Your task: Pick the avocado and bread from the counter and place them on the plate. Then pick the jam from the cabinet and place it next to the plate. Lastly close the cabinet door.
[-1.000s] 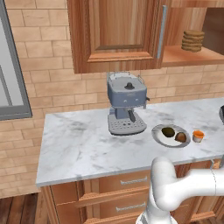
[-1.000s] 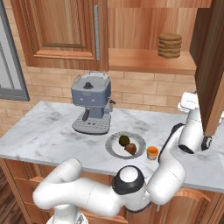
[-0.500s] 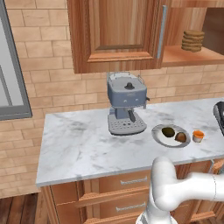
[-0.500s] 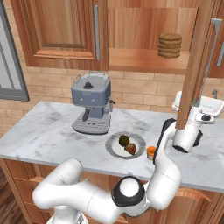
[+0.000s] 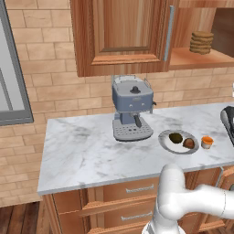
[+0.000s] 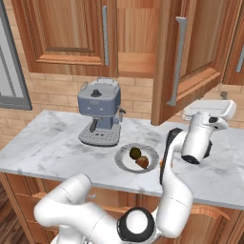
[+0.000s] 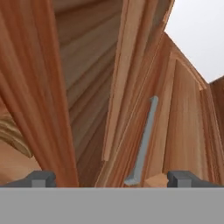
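On the marble counter (image 5: 87, 151), the white plate (image 5: 170, 145) holds the dark green avocado (image 5: 175, 137) and the brown bread (image 5: 189, 143). The orange jam jar (image 5: 207, 142) stands just right of the plate. In the right base view the plate (image 6: 124, 162) holds the avocado (image 6: 135, 152) and bread (image 6: 142, 162), and my arm covers most of the jam. My gripper (image 7: 111, 178) is open and empty, and it faces the cabinet door (image 7: 131, 87) and its grey handle (image 7: 142, 144). The hand (image 6: 210, 113) sits low in front of the half-swung door (image 6: 195, 52).
A blue-grey coffee machine (image 5: 132, 107) stands left of the plate. The left cabinet door (image 5: 123, 32) is closed. A stack of brown dishes (image 5: 202, 42) rests on the open cabinet shelf. A window (image 5: 9, 68) is at the far left.
The cabinet door has swung left toward closing and now hides the shelf in the right base view. My hand has stayed at about the same spot.
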